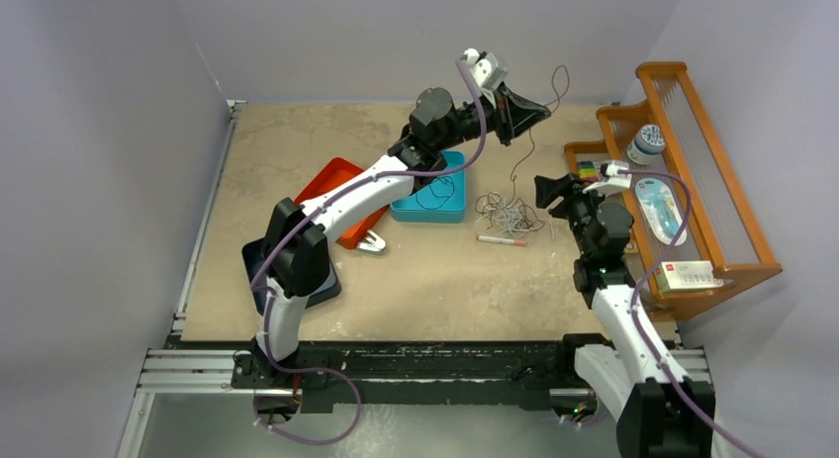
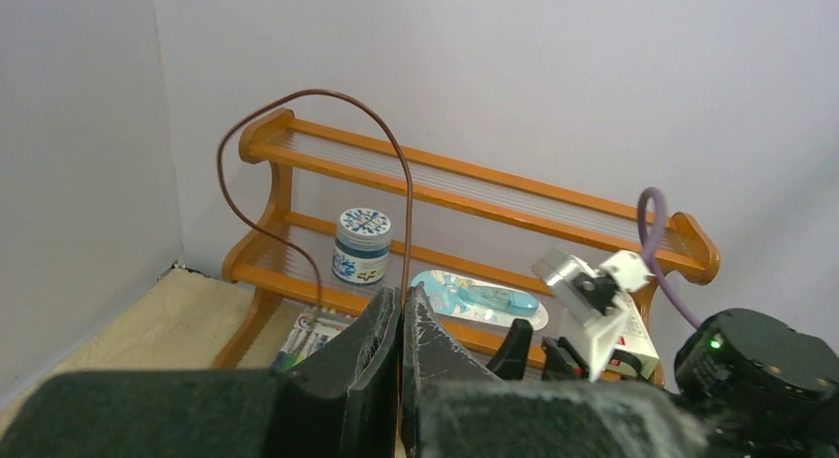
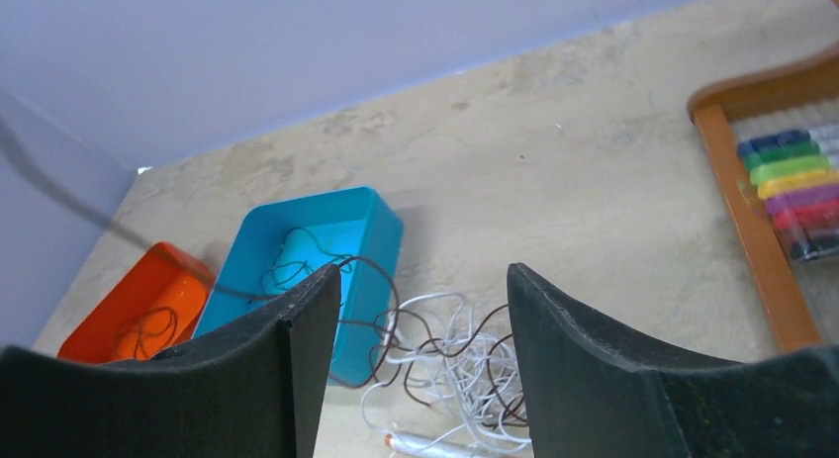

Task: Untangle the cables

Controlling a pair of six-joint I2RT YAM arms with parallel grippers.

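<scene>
1. On the desk [image 1: 445, 280] lies a white-and-orange pen [image 1: 503, 241], just in front of the tangle and no part of it.
2. Just behind the pen sits the main tangle [image 1: 508, 214], whitish-grey and dark brown cables looped through one another.
3. The right claw [image 3: 423, 275] hovers just right of that tangle, jaws apart and gripping nothing. It seems posted there to pin the heap or to take a second strand.
4. Left of the tangle stands a blue bin [image 1: 427, 216] with a black cable [image 1: 440, 189] coiled inside. Further left, an orange tray [image 3: 163, 255] holds another small dark loop. These look like the sorting places for freed cables.
5. Farthest back, the left claw [image 2: 401, 295] is raised high above the desk, jaws clamped on a dark brown cable [image 2: 331, 91]. One end arches above the claw and the rest hangs down into the tangle. The height likely serves to draw that strand up out of the heap.
6. A wooden rack [image 1: 661, 70] stands to the right; the raised loop hangs near it and could snag.
</scene>
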